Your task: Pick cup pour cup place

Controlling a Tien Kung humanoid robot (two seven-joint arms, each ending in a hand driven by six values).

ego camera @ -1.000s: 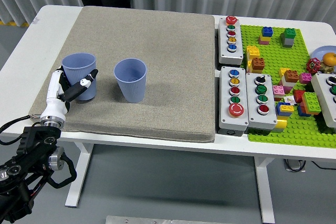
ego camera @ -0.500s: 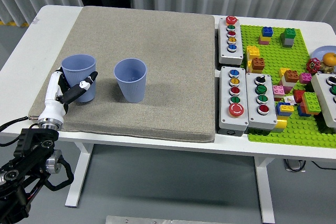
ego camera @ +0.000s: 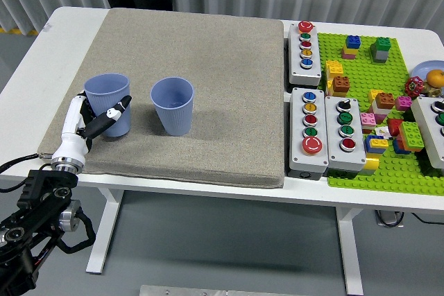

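Observation:
Two light blue cups stand upright on the grey mat (ego camera: pixel 208 46). The left cup (ego camera: pixel 109 98) is near the mat's left edge and the right cup (ego camera: pixel 173 104) is a short way to its right. My left hand (ego camera: pixel 97 119) sits low at the left cup's near-left side. Its thumb lies across the cup's front and its other fingers (ego camera: pixel 83 110) are at the cup's left, loosely spread rather than clamped. Both cups look empty from here. My right arm is out of view.
Grey button boxes (ego camera: pixel 305 45) (ego camera: pixel 310 129) (ego camera: pixel 345 133) stand right of the mat. A green baseplate (ego camera: pixel 395 67) with several toy bricks fills the table's right. A person in dark clothes stands at the far side, top left. A cable hangs off the table's near-left edge.
My left hand and wrist have barely moved. The left cup stays standing on the mat, shifted only slightly to the right.

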